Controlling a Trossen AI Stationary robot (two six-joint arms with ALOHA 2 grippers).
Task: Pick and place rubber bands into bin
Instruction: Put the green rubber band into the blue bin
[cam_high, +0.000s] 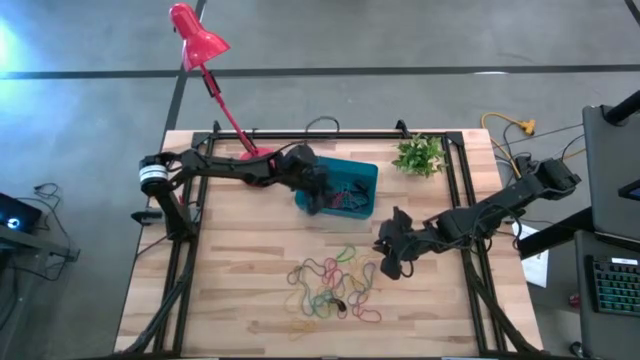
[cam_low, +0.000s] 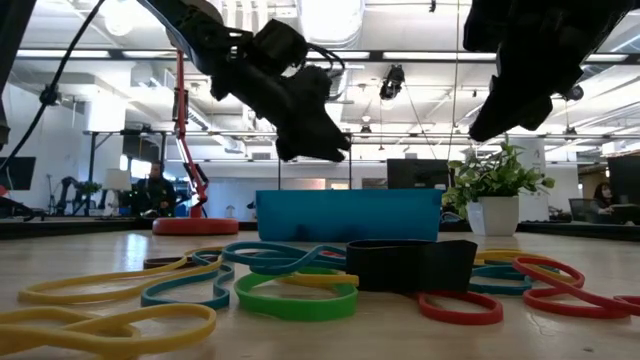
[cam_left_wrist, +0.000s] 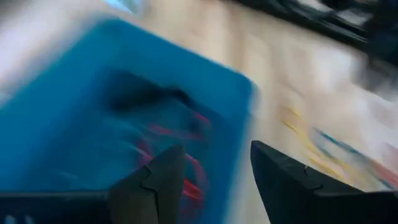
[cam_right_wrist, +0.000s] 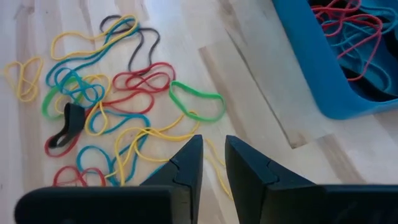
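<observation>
The rubber bands (cam_high: 335, 285) lie in a loose, many-coloured pile on the wooden table (cam_high: 230, 270), toward its near edge, and show close up in the low view (cam_low: 300, 280) and in the right wrist view (cam_right_wrist: 106, 106). More bands (cam_right_wrist: 348, 31) lie inside the teal-blue bin (cam_high: 360, 175), which stands at the table's far middle (cam_low: 350, 215). My left gripper (cam_high: 318, 200) hovers open over the bin's near-left part (cam_left_wrist: 74, 112), nothing between its fingers (cam_left_wrist: 214, 168). My right gripper (cam_high: 385, 262) hangs above the table just right of the pile, its fingers a narrow gap apart (cam_right_wrist: 213, 152) and empty.
A red lamp (cam_high: 200, 45) leans over the far-left corner; its round base (cam_low: 190, 225) stands left of the bin. A small potted plant (cam_high: 420, 155) stands right of the bin. Black frame rails (cam_high: 455, 190) run along the table's sides. Bare wood lies left of the pile.
</observation>
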